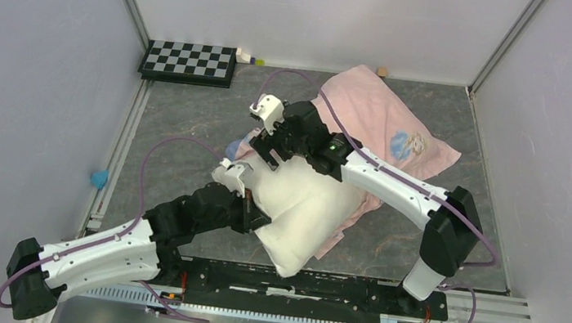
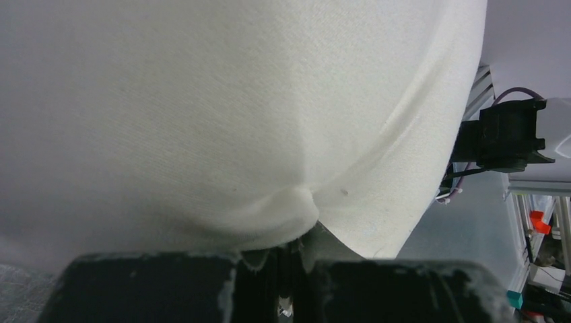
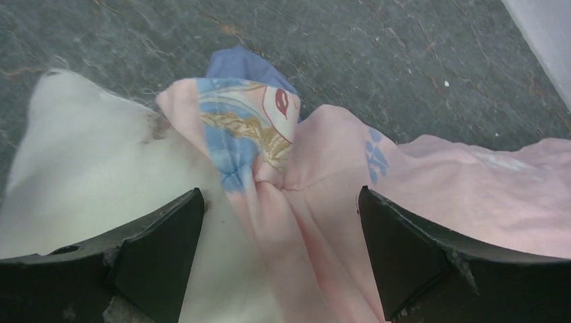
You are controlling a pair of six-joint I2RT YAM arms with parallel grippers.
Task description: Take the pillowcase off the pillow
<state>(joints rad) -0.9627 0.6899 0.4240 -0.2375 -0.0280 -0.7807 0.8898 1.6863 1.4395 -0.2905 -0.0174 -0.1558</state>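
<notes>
The cream-white pillow (image 1: pixel 305 213) lies near the table's front, mostly bare, and fills the left wrist view (image 2: pixel 236 114). The pillowcase (image 1: pixel 389 129) shows its pale pink reverse, spread behind the pillow toward the back right, with a bunched blue printed edge (image 3: pixel 246 128) at the pillow's far-left corner. My left gripper (image 1: pixel 253 217) is shut on a pinch of the pillow's fabric (image 2: pixel 291 252) at its left side. My right gripper (image 1: pixel 266 152) is open, its fingers (image 3: pixel 158 249) wide apart over the bunched pillowcase edge (image 3: pixel 283 202), holding nothing.
A checkerboard (image 1: pixel 189 62) lies at the back left with small blocks (image 1: pixel 246 57) beside it. A small blue object (image 1: pixel 99 178) sits at the left rail. Grey walls close in the sides. The base rail (image 1: pixel 316 289) runs along the front edge.
</notes>
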